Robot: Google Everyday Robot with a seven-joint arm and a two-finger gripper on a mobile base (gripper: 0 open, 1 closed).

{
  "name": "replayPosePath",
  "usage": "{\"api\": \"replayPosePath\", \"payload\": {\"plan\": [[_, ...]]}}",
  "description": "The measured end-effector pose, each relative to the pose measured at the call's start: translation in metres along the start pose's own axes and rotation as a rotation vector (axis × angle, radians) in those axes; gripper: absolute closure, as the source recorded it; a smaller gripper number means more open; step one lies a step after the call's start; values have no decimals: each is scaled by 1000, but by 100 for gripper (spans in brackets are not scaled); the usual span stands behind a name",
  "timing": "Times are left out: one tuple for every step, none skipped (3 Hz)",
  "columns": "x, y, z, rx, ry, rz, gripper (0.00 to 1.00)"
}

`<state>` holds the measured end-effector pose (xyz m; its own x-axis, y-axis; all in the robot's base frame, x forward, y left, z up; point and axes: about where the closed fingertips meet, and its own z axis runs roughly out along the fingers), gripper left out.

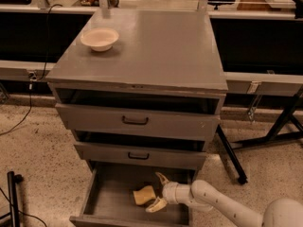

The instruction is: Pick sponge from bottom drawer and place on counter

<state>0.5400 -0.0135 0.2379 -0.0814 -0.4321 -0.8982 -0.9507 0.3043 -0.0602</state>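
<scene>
Three grey drawers [137, 122], bottom drawer [109, 193] pulled out: sponge [144, 195] sits near its middle, gripper [155, 192] right beside it, fingers [161, 178] spread wide, maybe touching. Bowl [99, 38] on counter's [156, 51] back-left corner, speckled floor [38, 145].

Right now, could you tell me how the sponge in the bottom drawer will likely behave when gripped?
The sponge looks like soft foam, so it will probably compress when squeezed. Small, it is likely light. Lying flat on the bottom drawer floor, it should slide, not roll, if the open gripper beside it nudges it.
</scene>
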Motion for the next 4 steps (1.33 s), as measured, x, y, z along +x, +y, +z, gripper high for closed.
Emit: {"api": "replayPosePath", "payload": {"plan": [[28, -8, 21, 38, -7, 50, 0], [50, -12, 35, 60, -22, 75, 0], [69, -15, 41, 63, -26, 108, 0], [86, -19, 38, 85, -17, 147, 0]]}}
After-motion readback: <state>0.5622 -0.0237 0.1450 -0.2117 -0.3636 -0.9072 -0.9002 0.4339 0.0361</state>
